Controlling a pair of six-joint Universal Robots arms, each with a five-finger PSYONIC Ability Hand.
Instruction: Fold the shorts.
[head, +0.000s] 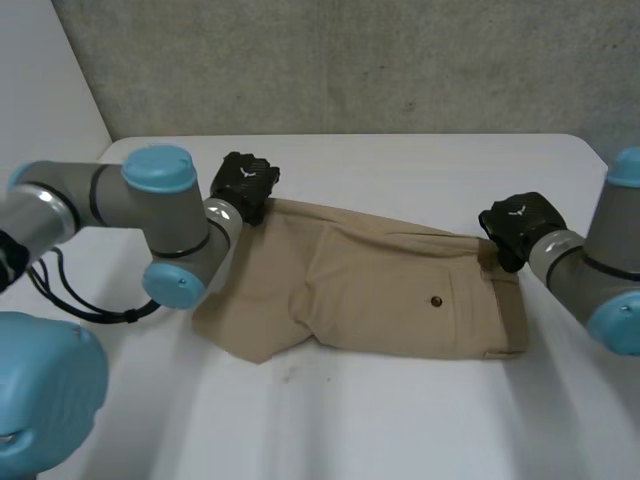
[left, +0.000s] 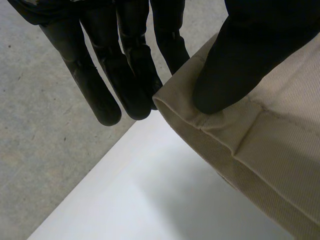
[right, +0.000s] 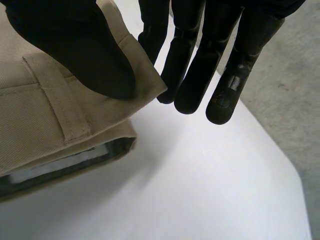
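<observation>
The fingers (left: 132, 65) of the left hand (head: 245, 185) are straight and close together, and with the thumb (left: 235, 65) they pinch a corner of the shorts (head: 380, 290). In the left wrist view the thumb presses on the upper side of the cloth, just beside the stitched hem, and the fingertips go behind the edge of the same corner, which is held a little above the desk (left: 150, 200). The right hand (head: 515, 225) does the same on the other end. In the right wrist view its thumb lies on top of the waistband corner, near a belt loop (right: 65, 110), and its straight fingers reach behind the edge of the cloth, so this corner is also pinched. Under the pinched layer there is a second layer of the waistband, with a dark inner side, and it hangs a little above the desk. In the head view the beige shorts lie spread in the middle of the frame on the white desk. The left hand is at the upper left corner of the cloth and the right hand at its upper right corner. A small dark button (head: 436, 301) is on the right half of the shorts. The lower edge of the cloth lies flat and it makes a point at the lower left. Behind the desk, at the top of the frame, stands a grey concrete wall (head: 350, 60).
</observation>
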